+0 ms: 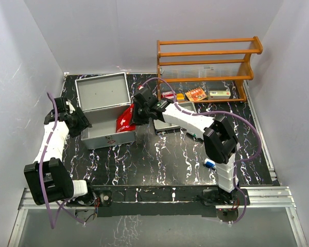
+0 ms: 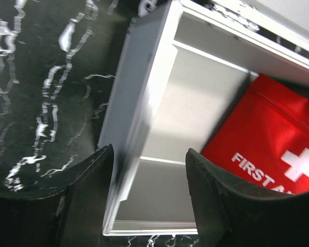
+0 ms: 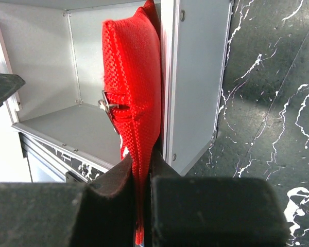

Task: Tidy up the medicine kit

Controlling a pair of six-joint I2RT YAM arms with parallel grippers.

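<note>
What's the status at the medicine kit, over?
Right gripper shut on red fabric first-aid pouch. Left gripper open, astride left wall of silver metal case. Pouch inside against case's right wall, nothing else inside.

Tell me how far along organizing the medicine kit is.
Done: the medicine kit sits with its lid open. In hand: the right gripper is shut on the red first-aid pouch, which leans partly inside against the kit's wall; the left gripper straddles the opposite wall, jaws apart. Left: releasing the pouch, and probably the small boxes on the wooden shelf's bottom level.
</note>
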